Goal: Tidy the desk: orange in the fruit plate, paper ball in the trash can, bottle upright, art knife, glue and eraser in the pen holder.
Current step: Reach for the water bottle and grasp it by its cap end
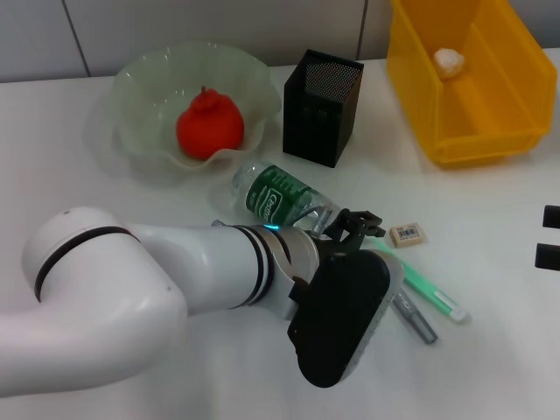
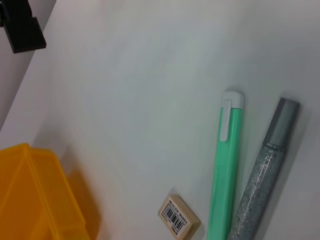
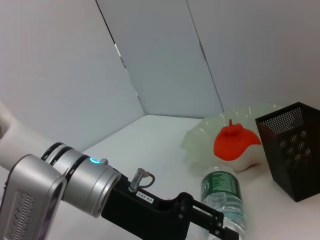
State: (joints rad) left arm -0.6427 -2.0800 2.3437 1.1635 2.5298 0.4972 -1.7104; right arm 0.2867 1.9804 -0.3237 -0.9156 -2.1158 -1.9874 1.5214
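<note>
The bottle (image 1: 278, 199) lies on its side in front of the fruit plate (image 1: 140, 87), its cap end hidden behind my left gripper (image 1: 355, 226). That gripper is right at the bottle's neck end; in the right wrist view it (image 3: 219, 226) sits against the bottle (image 3: 223, 197). The orange (image 1: 210, 125) sits in the plate. The paper ball (image 1: 449, 59) lies in the yellow trash can (image 1: 490, 131). The eraser (image 1: 409, 234), the green art knife (image 1: 424, 293) and the silver glitter glue (image 1: 415, 317) lie on the table right of my left wrist. The black mesh pen holder (image 1: 322, 107) stands upright behind the bottle. My right gripper (image 1: 549, 236) is open at the right edge.
The left wrist view shows the eraser (image 2: 178, 216), art knife (image 2: 226, 165) and glue (image 2: 264, 175) close together, with the trash can's corner (image 2: 35, 195) beside them. My left forearm (image 1: 131, 289) crosses the table's front left.
</note>
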